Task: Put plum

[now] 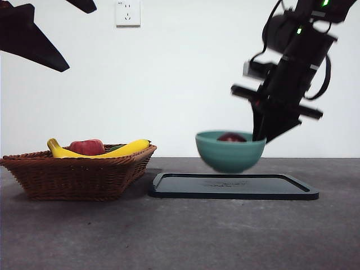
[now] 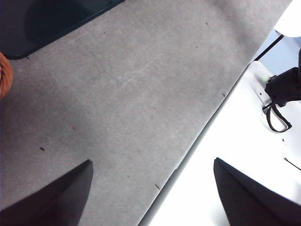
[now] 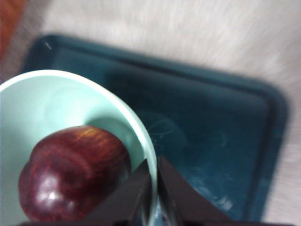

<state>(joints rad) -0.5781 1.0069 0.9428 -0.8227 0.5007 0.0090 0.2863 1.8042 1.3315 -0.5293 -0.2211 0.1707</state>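
The right gripper (image 3: pixel 154 188) is pinching the rim of the green bowl (image 1: pixel 230 152), plum (image 3: pixel 75 172) inside, holding it just above the dark tray (image 1: pixel 233 186); setting down remains. The left gripper (image 2: pixel 150 188) is waiting, jaws wide.

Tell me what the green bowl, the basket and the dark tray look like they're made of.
Bowl: probably glazed ceramic or hard plastic, with a smooth pale-green surface and thin rim; can't say which. Basket: woven wicker or rattan, with brown interlaced strands. Tray: likely plastic, dark teal, semi-gloss, with faint scuffs and a moulded raised edge.
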